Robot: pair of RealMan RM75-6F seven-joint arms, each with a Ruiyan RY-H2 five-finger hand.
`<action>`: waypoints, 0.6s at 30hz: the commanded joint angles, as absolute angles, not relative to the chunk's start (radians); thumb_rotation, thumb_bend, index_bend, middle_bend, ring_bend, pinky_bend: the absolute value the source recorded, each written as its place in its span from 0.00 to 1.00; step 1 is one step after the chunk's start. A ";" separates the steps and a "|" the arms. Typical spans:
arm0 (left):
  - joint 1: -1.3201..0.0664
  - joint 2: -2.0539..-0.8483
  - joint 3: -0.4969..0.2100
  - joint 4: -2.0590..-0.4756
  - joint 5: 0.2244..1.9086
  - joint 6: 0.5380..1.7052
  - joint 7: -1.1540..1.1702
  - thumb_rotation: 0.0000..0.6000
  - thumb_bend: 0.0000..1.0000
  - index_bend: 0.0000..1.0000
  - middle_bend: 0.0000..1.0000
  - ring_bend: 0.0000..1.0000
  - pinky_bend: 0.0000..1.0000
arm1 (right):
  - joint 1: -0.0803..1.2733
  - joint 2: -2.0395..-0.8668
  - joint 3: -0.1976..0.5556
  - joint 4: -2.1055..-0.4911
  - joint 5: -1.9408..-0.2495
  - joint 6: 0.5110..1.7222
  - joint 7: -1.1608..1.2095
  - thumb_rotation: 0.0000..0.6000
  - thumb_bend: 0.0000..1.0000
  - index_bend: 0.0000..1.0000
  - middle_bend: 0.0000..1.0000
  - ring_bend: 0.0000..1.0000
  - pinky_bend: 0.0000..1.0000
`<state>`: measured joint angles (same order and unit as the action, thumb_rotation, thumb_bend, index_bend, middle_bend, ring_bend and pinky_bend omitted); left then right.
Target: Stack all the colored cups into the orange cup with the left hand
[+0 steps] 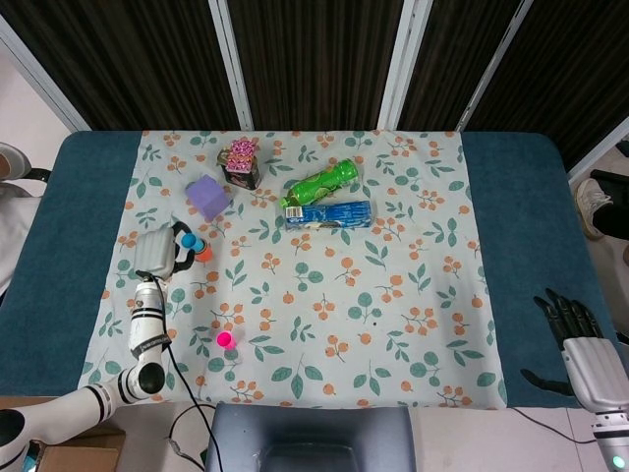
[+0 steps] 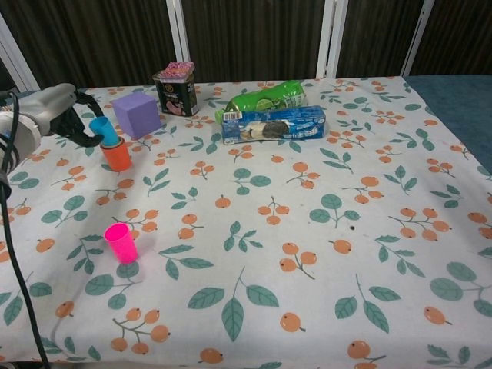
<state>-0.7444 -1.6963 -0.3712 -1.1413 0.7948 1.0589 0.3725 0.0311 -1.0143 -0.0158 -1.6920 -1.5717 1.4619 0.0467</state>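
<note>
My left hand (image 1: 157, 252) (image 2: 58, 108) holds a blue cup (image 2: 104, 131) (image 1: 186, 239) tilted right over the mouth of the orange cup (image 2: 118, 156) (image 1: 202, 253), which stands upright on the floral cloth at the left. The blue cup's bottom seems to dip into the orange one. A pink cup (image 2: 121, 243) (image 1: 225, 339) stands alone nearer the front left. My right hand (image 1: 573, 334) hangs off the table's right edge with fingers spread, holding nothing; the chest view does not show it.
A purple cube (image 2: 137, 114) sits just behind the orange cup, a dark tin (image 2: 175, 92) beyond it. A green bottle (image 2: 266, 98) and a blue cookie pack (image 2: 274, 124) lie at mid back. The floral cloth (image 2: 307, 254) covers the table.
</note>
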 commanded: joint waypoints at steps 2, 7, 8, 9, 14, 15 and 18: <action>-0.741 -1.685 -0.363 -1.157 0.791 1.038 0.376 1.00 0.36 0.15 1.00 1.00 1.00 | 0.031 -1.015 -0.015 -1.692 -1.570 1.462 0.045 1.00 0.15 0.00 0.00 0.00 0.00; -0.725 -1.653 -0.359 -1.236 0.822 1.046 0.345 1.00 0.35 0.00 1.00 1.00 1.00 | 0.030 -1.015 -0.015 -1.693 -1.570 1.464 0.041 1.00 0.15 0.00 0.00 0.00 0.00; -0.718 -1.640 -0.355 -1.267 0.836 1.055 0.338 1.00 0.35 0.00 1.00 1.00 1.00 | 0.030 -1.016 -0.015 -1.693 -1.571 1.464 0.040 1.00 0.15 0.00 0.00 0.00 0.00; -0.711 -1.630 -0.351 -1.293 0.848 1.063 0.332 1.00 0.35 0.00 1.00 1.00 1.00 | 0.030 -1.016 -0.015 -1.693 -1.571 1.463 0.040 1.00 0.15 0.00 0.00 0.00 0.00; -0.641 -1.528 -0.302 -1.517 0.956 1.124 0.281 1.00 0.34 0.00 1.00 1.00 1.00 | 0.032 -1.016 -0.022 -1.693 -1.581 1.458 0.043 1.00 0.15 0.00 0.00 0.00 0.00; -0.620 -1.501 -0.281 -1.566 0.988 1.139 0.271 1.00 0.34 0.00 1.00 1.00 1.00 | 0.031 -1.016 -0.023 -1.692 -1.583 1.459 0.044 1.00 0.15 0.00 0.00 0.00 0.00; -0.543 -1.413 -0.204 -1.726 1.085 1.184 0.223 1.00 0.34 0.03 1.00 1.00 1.00 | 0.033 -1.018 -0.024 -1.690 -1.583 1.455 0.039 1.00 0.15 0.00 0.00 0.00 0.00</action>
